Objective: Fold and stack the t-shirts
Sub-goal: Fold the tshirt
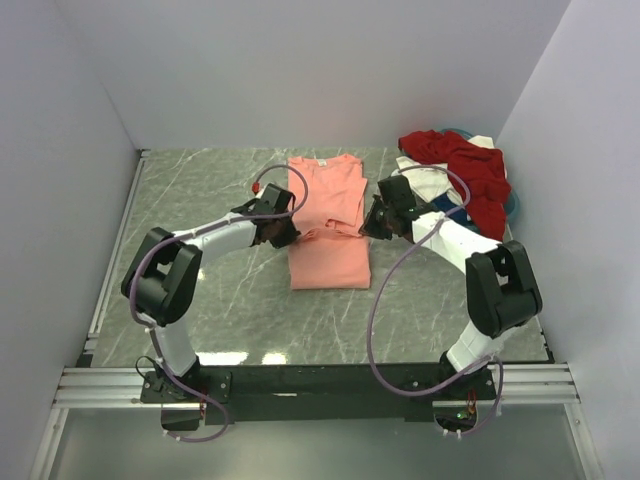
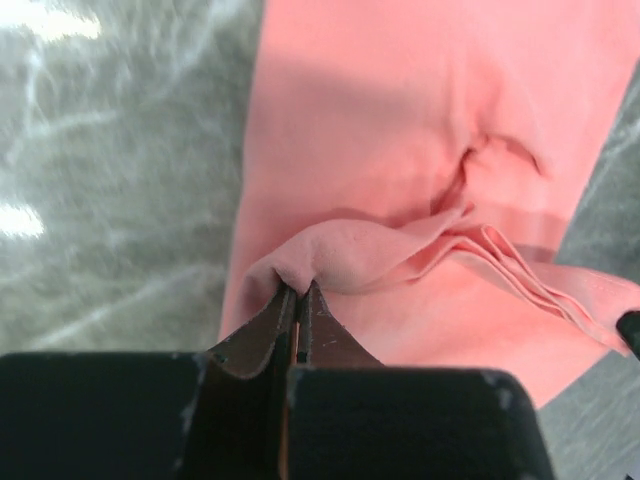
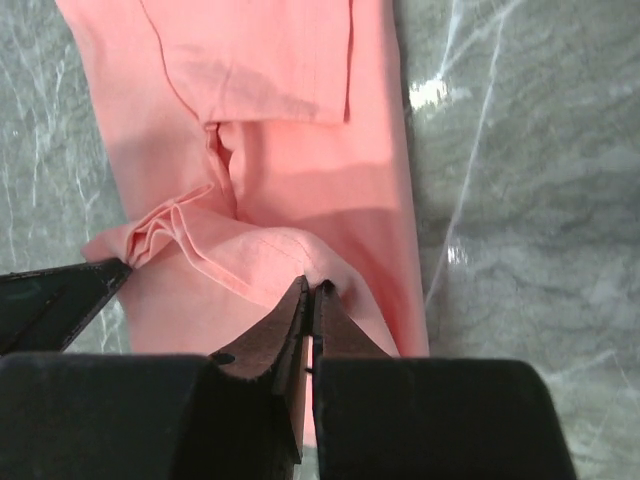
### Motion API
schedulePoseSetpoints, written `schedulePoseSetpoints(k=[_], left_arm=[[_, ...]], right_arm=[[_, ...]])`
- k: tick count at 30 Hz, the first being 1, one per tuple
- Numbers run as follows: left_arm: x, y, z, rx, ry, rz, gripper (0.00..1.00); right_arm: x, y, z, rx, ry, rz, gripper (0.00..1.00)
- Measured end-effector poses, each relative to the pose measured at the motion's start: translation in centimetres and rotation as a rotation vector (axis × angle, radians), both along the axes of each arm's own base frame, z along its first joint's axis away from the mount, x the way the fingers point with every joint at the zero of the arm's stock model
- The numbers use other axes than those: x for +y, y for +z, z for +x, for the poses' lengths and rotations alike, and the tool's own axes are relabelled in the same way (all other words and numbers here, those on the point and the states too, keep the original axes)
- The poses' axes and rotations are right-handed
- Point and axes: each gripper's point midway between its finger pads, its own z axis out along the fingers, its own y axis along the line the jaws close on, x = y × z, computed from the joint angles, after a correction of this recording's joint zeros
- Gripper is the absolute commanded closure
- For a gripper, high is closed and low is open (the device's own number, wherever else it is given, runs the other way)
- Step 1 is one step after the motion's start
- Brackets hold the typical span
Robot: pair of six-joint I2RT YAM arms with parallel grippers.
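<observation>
Where jaws pinch, soft salmon-pink t-shirt (image 1: 328,205) ridged in pleats

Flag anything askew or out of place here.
Nothing damaged. The salmon-pink t-shirt is bunched into a ridge across its middle, pinched at each side by the left gripper and right gripper: mid-fold, not a fault. The dark red t-shirt, white t-shirt and teal-blue t-shirt lie in a crumpled heap at the far right.

Probably a lab: white partition walls (image 1: 300,70) box a marble-patterned table (image 1: 250,320).
</observation>
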Motion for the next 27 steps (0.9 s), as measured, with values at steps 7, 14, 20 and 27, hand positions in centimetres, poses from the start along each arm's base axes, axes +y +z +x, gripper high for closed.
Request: schedulePoseSetpoints(k=[7, 14, 20, 27], left_arm=[[0.3, 0.6, 2.2, -0.02, -0.015, 0.002, 0.95], [-0.7, 1.7, 4.3, -0.063, -0.054, -0.006, 0.82], [1.0, 1.5, 5.2, -0.061, -0.034, 0.006, 0.46], [1.4, 4.6, 4.4, -0.114, -0.038, -0.035, 0.63]], right_arm=[[-0.4, -0.8, 1.8, 0.017, -0.007, 0.011, 1.0], [-1.1, -1.3, 3.5, 0.029, -0.016, 0.033, 0.81], [-1.3, -0.9, 5.2, 0.01, 0.017, 0.026, 0.52], [-1.5, 1.2, 4.4, -0.047, 0.021, -0.02, 0.54]])
